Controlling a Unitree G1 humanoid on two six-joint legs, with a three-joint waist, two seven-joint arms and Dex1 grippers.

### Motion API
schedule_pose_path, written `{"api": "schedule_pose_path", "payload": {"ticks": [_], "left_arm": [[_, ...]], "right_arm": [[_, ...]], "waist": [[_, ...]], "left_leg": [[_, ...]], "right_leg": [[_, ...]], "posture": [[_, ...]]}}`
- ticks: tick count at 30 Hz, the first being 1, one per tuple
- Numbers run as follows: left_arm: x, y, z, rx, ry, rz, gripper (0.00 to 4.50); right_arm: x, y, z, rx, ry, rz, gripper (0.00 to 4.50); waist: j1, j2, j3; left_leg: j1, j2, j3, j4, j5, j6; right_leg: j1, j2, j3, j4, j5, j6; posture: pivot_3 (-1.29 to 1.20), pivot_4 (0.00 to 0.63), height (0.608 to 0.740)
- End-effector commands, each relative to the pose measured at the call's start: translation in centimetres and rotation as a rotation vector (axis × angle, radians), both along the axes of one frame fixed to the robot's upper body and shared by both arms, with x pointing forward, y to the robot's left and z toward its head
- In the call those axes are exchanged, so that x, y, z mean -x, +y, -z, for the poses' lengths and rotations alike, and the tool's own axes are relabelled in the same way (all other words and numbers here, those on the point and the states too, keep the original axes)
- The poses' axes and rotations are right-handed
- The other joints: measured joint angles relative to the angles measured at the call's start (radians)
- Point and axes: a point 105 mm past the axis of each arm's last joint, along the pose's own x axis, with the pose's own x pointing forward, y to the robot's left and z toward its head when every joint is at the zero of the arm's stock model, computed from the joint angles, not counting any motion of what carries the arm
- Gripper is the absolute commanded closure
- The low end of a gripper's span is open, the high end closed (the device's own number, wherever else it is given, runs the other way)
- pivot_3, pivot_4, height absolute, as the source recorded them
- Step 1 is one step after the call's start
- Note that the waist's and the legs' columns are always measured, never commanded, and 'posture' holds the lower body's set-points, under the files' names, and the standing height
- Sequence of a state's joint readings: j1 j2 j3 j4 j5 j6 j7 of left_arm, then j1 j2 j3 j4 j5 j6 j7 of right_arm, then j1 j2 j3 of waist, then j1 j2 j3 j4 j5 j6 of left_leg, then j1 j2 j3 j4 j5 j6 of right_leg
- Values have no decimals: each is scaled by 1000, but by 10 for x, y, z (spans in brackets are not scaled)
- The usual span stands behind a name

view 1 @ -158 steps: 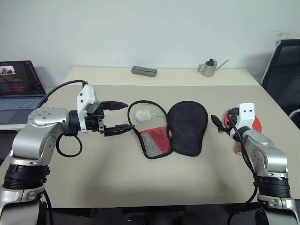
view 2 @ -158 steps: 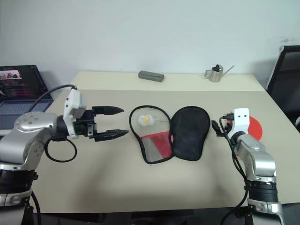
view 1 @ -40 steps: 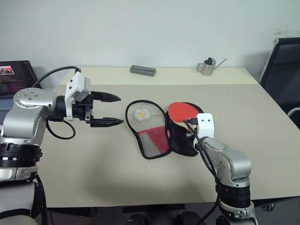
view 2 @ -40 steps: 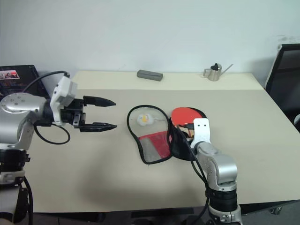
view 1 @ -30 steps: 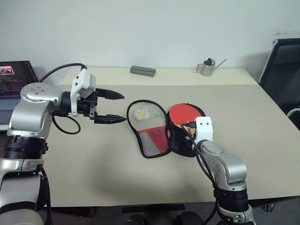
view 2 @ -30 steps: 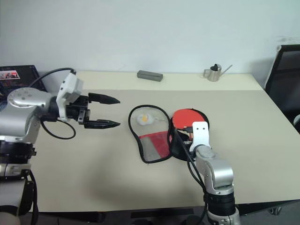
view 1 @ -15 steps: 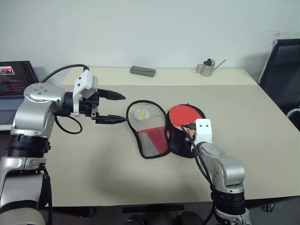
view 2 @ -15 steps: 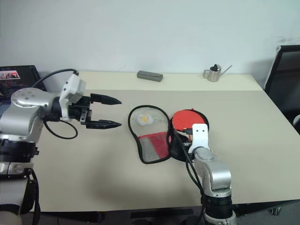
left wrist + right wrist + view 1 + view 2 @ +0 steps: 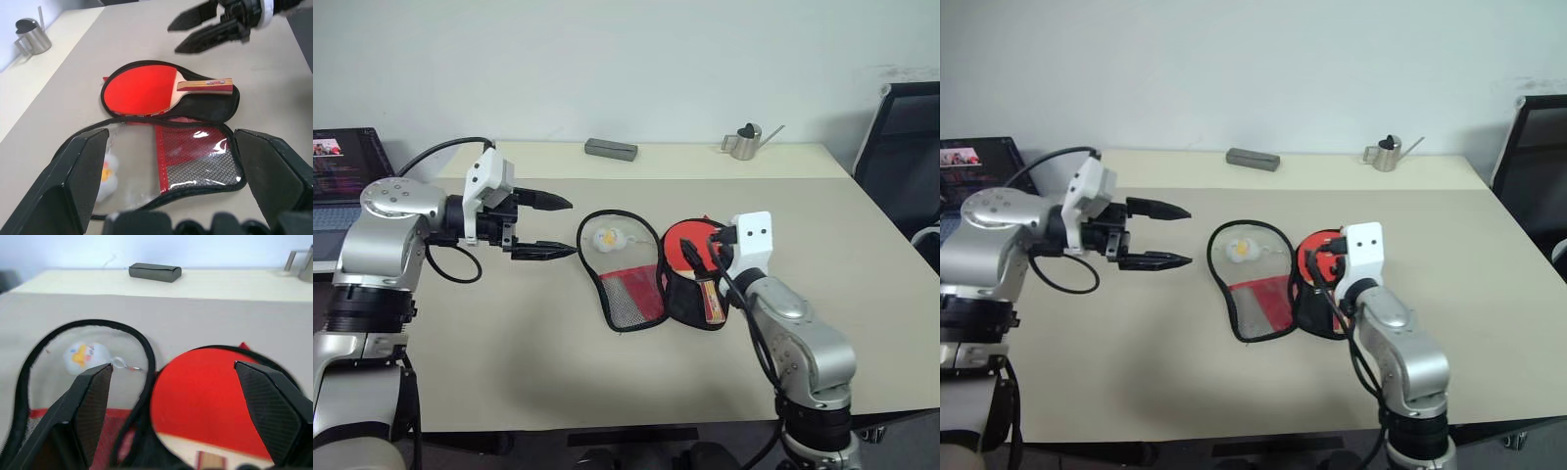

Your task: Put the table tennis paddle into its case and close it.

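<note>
The table tennis paddle (image 9: 146, 92) lies red face up on the black half of the case (image 9: 210, 105), which is spread open flat on the counter (image 9: 558, 343). Its wooden handle (image 9: 205, 84) rests on the same black half, pointing toward the robot. From the head views the right arm covers part of the paddle's red face, so only its far portion and the handle show there. The case's other half (image 9: 619, 269) lies beside it, with a clear and mesh inside, a red patch and a black zipper rim; the small white-yellow charm (image 9: 609, 238) sits inside that rim.

The right tool (image 9: 697, 257) hangs just above the paddle, its fingers spread and grasping nothing; in the right wrist view the near edge of the paddle is cut off. The left tool (image 9: 546, 225) hovers left of the case, its fingertips close to it, fingers wide and empty.

At the counter's far edge lie a grey box (image 9: 612, 149) and a small metal can (image 9: 744, 141). A laptop (image 9: 342, 176) is cut off on the left.
</note>
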State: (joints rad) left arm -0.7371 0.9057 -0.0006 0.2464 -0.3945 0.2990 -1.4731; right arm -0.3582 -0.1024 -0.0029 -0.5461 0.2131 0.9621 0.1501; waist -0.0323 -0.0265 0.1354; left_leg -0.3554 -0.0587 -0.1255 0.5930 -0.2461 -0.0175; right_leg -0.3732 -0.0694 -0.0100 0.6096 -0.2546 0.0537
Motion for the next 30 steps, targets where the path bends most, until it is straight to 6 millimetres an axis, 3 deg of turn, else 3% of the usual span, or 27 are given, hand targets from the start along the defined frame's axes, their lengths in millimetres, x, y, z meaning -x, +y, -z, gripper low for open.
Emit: {"api": "schedule_pose_path", "payload": {"ticks": [1, 3, 6, 9, 12, 18, 25, 30], "left_arm": [[12, 5, 2, -41, -20, 21, 0], [17, 14, 18, -118, -8, 14, 0], [21, 13, 23, -114, 12, 13, 0], [28, -1, 24, -97, 19, 65, 0], [39, -15, 27, -89, 42, 135, 0], [49, -37, 34, -68, 72, 222, 0], [49, -47, 33, -59, 70, 253, 0], [50, -48, 33, -56, 74, 254, 0]], "right_arm": [[1, -12, -8, -9, -11, -86, 566], [-1, -21, -12, -11, -7, -131, 1125], [-3, -37, -12, 17, 4, -152, 2204], [2, -46, -1, 82, 39, -212, 3250], [24, -39, 12, 139, 98, -400, 4340], [43, -47, 32, 216, 149, -516, 4458], [36, -74, 52, 329, 207, -500, 4458], [37, -73, 69, 387, 241, -535, 4458]], "waist": [[0, 0, 0], [0, 0, 0], [2, 0, 0], [7, -1, 0], [11, -1, 0], [8, -2, 0], [8, -3, 0], [9, -5, -1]], "left_leg": [[0, 0, 0, 0, 0, 0], [0, 1, 0, 0, 0, 0], [0, 1, 0, 0, 0, 0], [-1, 2, 0, 0, 0, 0], [-2, 1, -1, 0, 0, 0], [-2, 1, -1, 0, 0, 0], [-2, 1, 1, 1, 0, 0], [-2, 1, 0, 1, 0, 0]], "right_leg": [[0, 0, 0, 0, 0, 0], [0, -2, 0, 0, 0, 0], [0, -2, 0, 0, -1, -2], [0, -2, 0, 0, -2, -4], [1, -4, 0, -1, -3, -4], [4, -4, 0, -1, -3, -3], [5, -3, -1, -1, -3, -3], [5, -3, -1, -1, -3, -3]], "posture": [[0, 150, 740], [0, 150, 740], [0, 150, 740], [0, 150, 740], [0, 150, 740], [0, 150, 740], [0, 150, 740], [0, 150, 740]]}}
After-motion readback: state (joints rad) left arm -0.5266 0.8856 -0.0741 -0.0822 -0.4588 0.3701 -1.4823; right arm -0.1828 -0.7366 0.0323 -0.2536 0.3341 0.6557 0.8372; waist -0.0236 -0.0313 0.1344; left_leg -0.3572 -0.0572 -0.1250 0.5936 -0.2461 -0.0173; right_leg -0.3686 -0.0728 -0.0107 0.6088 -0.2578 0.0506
